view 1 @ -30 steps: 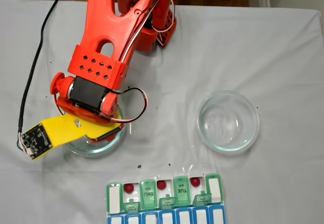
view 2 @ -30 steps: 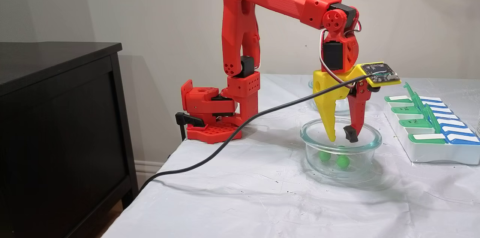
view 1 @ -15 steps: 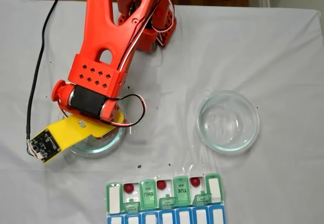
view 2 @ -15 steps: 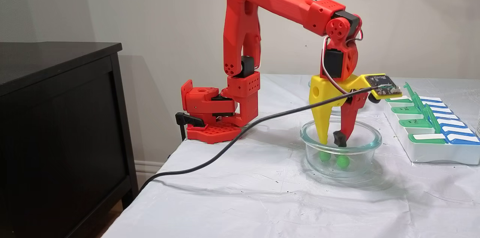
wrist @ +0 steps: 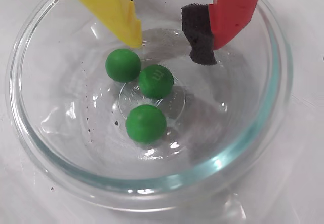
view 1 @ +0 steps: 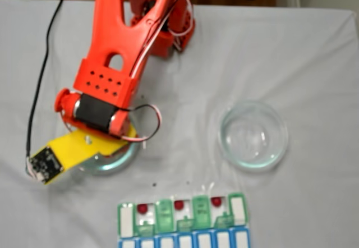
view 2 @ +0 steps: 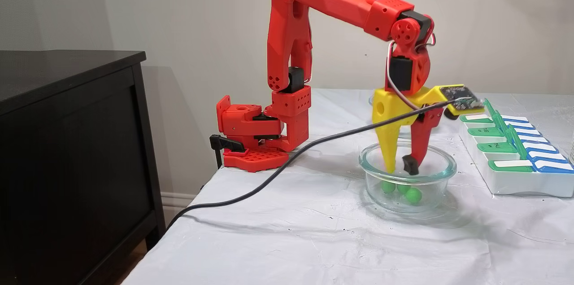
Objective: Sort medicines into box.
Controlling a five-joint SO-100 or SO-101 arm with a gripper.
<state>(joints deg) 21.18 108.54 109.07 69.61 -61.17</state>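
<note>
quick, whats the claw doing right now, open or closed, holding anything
Claw: open, holding nothing; its tips hang inside the glass dish just above the three green balls.

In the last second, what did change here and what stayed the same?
The open gripper stayed at about the same height in the glass dish, its fingers closer together, grasping nothing. The green balls stay in the dish, the red balls in the pill box.

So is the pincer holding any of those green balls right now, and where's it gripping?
Nothing is held. The pincer hangs open inside the round clear glass dish, above three loose glossy green balls.
</note>
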